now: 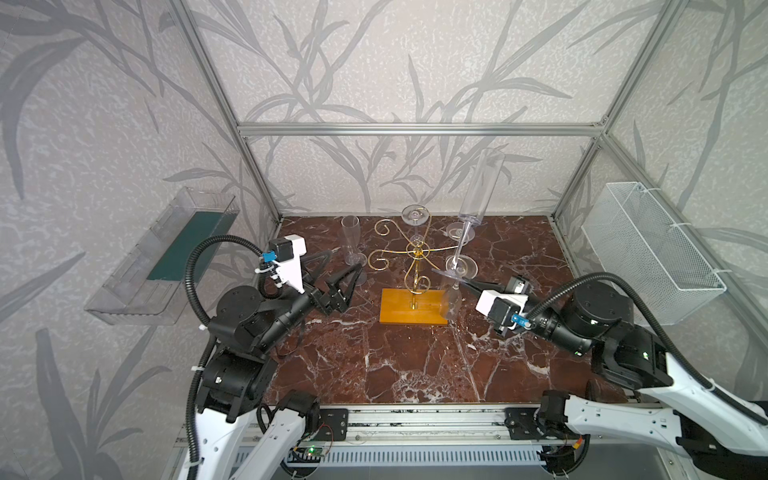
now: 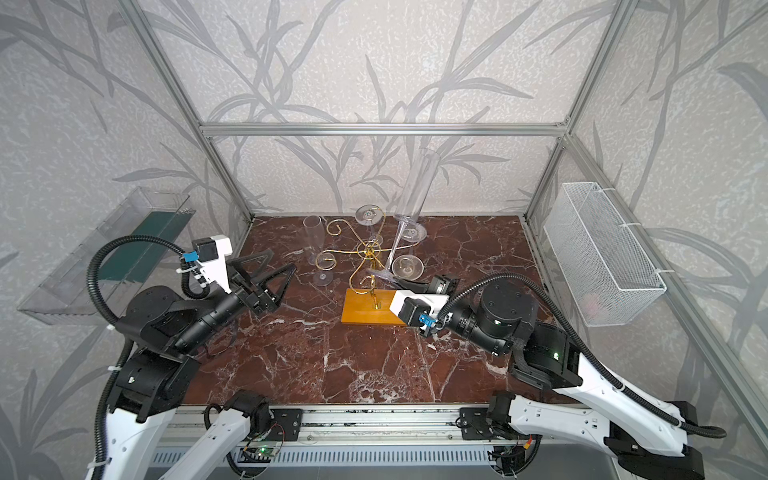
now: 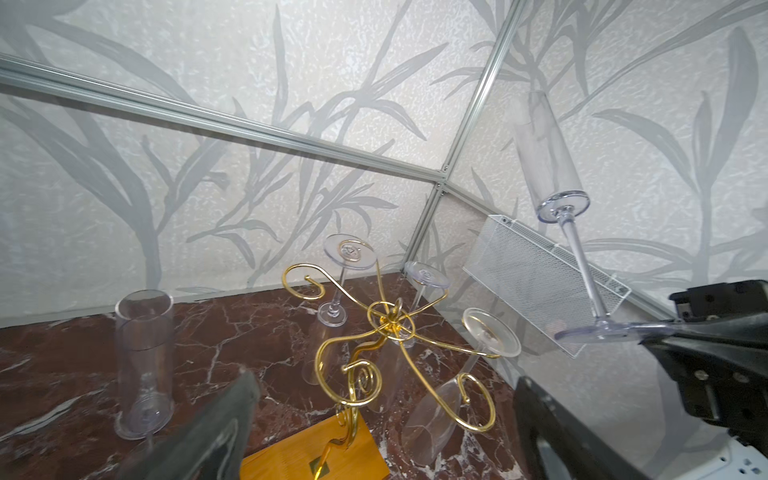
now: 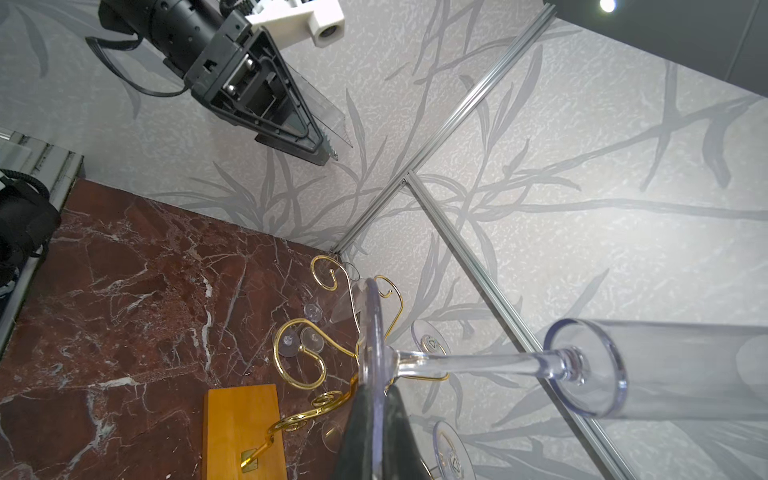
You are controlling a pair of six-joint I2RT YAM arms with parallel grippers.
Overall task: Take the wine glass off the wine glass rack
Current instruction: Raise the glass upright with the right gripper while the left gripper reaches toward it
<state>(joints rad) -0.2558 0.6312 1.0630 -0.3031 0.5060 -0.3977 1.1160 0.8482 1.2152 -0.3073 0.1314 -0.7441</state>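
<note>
Right gripper (image 4: 376,419): one, pinched tight on the flat round foot of the wine glass (image 1: 482,187), the disc gripped edge-on between its two fingers, just right of the rack's post.
Left gripper (image 1: 337,270): one, jaws spread wide with nothing between them, hovering over the table on the rack's left side, near the standing glass.
Marble table (image 1: 374,365): one red-brown slab with white veins; everything below rests on it.
Wine glass rack (image 1: 417,250): one, thin gold wire, six curled arms fanning from a centre post, standing on an orange-yellow wooden block in the middle of the table, between the two grippers.
Wine glass: one tall clear flute in the air, bowl uppermost, tilted and leaning toward the back wall. In the left wrist view its foot sits apart from the scroll arms, off to the rack's right.
Hanging glasses (image 3: 349,251): three, upside down on the rack, feet up on the arms at the back and right side, bowls hanging below.
Standing glass (image 1: 349,232): one, upright on its foot on the table, just left of the rack and touching neither gripper.
Glasses in all: five.
Clear bin (image 1: 137,286): one, on the left wall, with a dark green floor.
Wire basket (image 1: 652,249): one, white mesh, on the right wall.
</note>
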